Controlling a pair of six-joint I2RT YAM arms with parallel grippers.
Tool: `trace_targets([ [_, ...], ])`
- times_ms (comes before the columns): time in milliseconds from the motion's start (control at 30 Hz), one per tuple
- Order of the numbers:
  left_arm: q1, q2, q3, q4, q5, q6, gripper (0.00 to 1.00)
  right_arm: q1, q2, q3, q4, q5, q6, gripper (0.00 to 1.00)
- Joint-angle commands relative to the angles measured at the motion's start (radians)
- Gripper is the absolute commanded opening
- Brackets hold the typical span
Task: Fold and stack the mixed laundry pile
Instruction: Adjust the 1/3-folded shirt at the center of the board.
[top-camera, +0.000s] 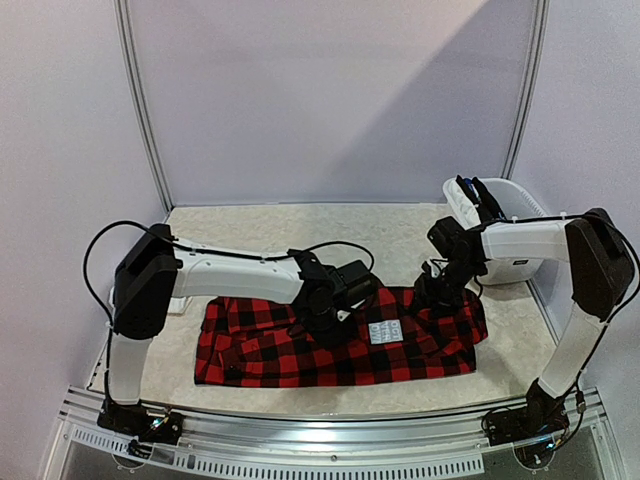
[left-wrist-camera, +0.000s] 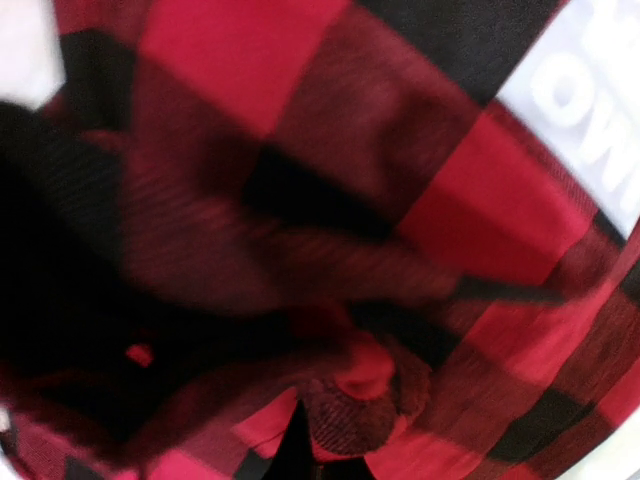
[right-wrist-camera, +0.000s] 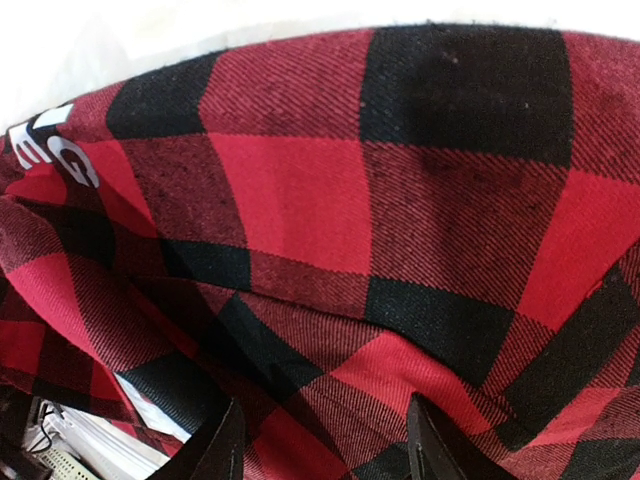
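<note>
The red-black plaid garment (top-camera: 340, 350) lies spread flat across the front of the table, a white lettered patch (top-camera: 385, 332) near its middle. My left gripper (top-camera: 325, 322) presses down on its upper middle. In the left wrist view the gripper (left-wrist-camera: 320, 440) is shut on a bunched fold of plaid (left-wrist-camera: 365, 400), and the picture is blurred. My right gripper (top-camera: 432, 296) sits on the garment's upper right corner. In the right wrist view it (right-wrist-camera: 325, 405) stands open, its fingers (right-wrist-camera: 222, 450) wide apart over flat plaid cloth (right-wrist-camera: 300, 190). The other garments lie dark in the tub.
A white plastic tub (top-camera: 520, 262) stands at the back right, dark and blue clothes (top-camera: 482, 200) sticking out of it. A pale textured mat (top-camera: 300, 235) covers the table. A metal rail (top-camera: 330, 445) runs along the front edge.
</note>
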Motion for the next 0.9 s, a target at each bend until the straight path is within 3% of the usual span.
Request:
trace_targets([
  [0,-0.011,-0.104,-0.055,-0.044,-0.107,0.038,0.0,-0.003,0.024,0.01,-0.003,-0.006,0.001,0.55],
  [500,-0.007,-0.36,-0.322,-0.174,-0.156,0.103,0.0,-0.003,0.041,0.04,-0.011,0.006,0.006,0.55],
  [867,-0.005,-0.474,-0.442,-0.257,-0.101,0.057,0.03,-0.003,0.043,0.041,-0.018,0.016,0.012,0.55],
])
